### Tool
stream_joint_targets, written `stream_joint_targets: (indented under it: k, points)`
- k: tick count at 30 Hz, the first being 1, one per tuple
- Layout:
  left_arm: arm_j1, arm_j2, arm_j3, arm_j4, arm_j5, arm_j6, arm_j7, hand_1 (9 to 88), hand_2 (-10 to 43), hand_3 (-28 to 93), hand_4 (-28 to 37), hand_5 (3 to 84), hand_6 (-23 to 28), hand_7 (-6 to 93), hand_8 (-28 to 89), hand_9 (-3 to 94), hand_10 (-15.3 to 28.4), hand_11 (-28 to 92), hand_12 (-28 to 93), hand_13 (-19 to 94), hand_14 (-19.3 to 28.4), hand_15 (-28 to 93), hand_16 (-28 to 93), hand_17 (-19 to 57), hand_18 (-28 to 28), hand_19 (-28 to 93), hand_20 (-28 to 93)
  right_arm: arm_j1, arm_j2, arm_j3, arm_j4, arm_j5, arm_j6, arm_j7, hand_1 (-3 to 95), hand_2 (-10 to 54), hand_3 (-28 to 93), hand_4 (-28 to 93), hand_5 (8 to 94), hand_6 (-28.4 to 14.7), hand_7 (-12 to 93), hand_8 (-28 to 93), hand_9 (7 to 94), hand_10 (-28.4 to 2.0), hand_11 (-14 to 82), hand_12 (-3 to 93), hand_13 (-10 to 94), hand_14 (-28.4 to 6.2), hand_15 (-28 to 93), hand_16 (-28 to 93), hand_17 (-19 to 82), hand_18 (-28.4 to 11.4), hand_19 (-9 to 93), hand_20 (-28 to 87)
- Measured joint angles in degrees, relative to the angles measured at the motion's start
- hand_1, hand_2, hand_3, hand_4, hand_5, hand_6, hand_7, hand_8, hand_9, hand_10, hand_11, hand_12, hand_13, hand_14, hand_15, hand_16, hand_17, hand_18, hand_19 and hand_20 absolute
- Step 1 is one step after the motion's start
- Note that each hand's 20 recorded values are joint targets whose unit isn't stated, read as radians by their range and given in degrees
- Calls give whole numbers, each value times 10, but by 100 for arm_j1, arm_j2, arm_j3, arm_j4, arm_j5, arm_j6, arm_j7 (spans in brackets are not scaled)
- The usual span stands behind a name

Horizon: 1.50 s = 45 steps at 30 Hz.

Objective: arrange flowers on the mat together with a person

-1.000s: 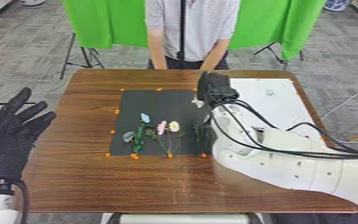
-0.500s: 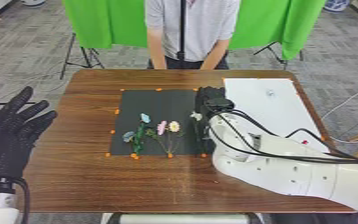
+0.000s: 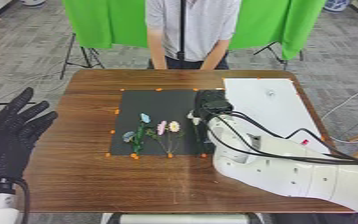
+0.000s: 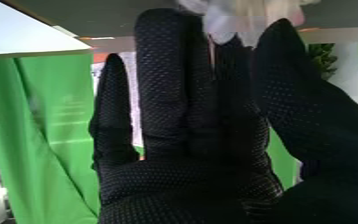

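Note:
Over the right edge of the black mat is my right hand, pinching a white flower whose stem trails toward the near edge. In the right wrist view, the thumb and fingers of my right hand meet beside the pale petals. Left of it on the mat lie a blue flower, a pale blue flower, a pink flower and a white flower with a yellow centre. My left hand stays off the table's left side, fingers straight.
A white board with a small red spot near its right edge lies right of the mat. Orange markers line the mat on the brown table. Across the table a person stands with lowered arms.
My right hand has come down and nearer along the mat's right side, and the white flower moved with it. The left hand and the flowers lying on the mat kept still.

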<state>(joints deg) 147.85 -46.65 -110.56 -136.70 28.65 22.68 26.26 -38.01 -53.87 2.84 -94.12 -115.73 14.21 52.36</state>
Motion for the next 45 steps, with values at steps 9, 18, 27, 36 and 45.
stream_joint_targets:
  k: [9,18,27,36,45]
  points:
    - [9,1,0,0,-3,1,-7,220,84,743,-258,317,48,117,-90,310,158,206,131,222,220,488,-52,-94,197,414,191,-1,25,6,-69,-55,-35,74,398,-95,771,-283,675,40,165,-137,690,-119,229,162,638,-97,570,149,149,-189,711,153]
    - [126,24,-21,-4,-27,11,52,221,84,743,-258,317,48,117,-91,310,158,206,131,221,220,489,-52,-94,198,415,191,-98,163,279,-344,-113,2,87,380,-95,766,-278,660,31,158,-134,683,-127,222,161,629,-104,575,145,146,-193,706,156]
    - [254,40,-82,-25,-51,26,133,220,84,743,-259,316,48,118,-90,310,158,204,131,221,220,489,-52,-94,198,415,191,-730,627,1449,-1204,90,307,12,370,-95,752,-264,659,25,153,-132,679,-137,216,160,620,-117,581,139,140,-198,703,161]
    - [426,68,-129,-36,-126,76,312,208,86,742,-274,316,45,111,-90,307,155,194,128,215,216,475,-52,-95,197,406,186,-2043,1107,3329,-2126,850,787,-503,253,23,722,-241,589,-4,134,-122,620,-167,179,151,567,-156,578,121,109,-216,664,148]
    - [534,29,-154,-30,-163,100,374,192,88,740,-282,314,39,105,-88,300,149,176,128,204,209,438,-41,-99,195,383,173,-3996,1242,5557,-2700,3064,2210,-1800,218,45,722,-240,527,-13,123,-117,567,-171,166,147,506,-174,574,105,70,-242,609,140]
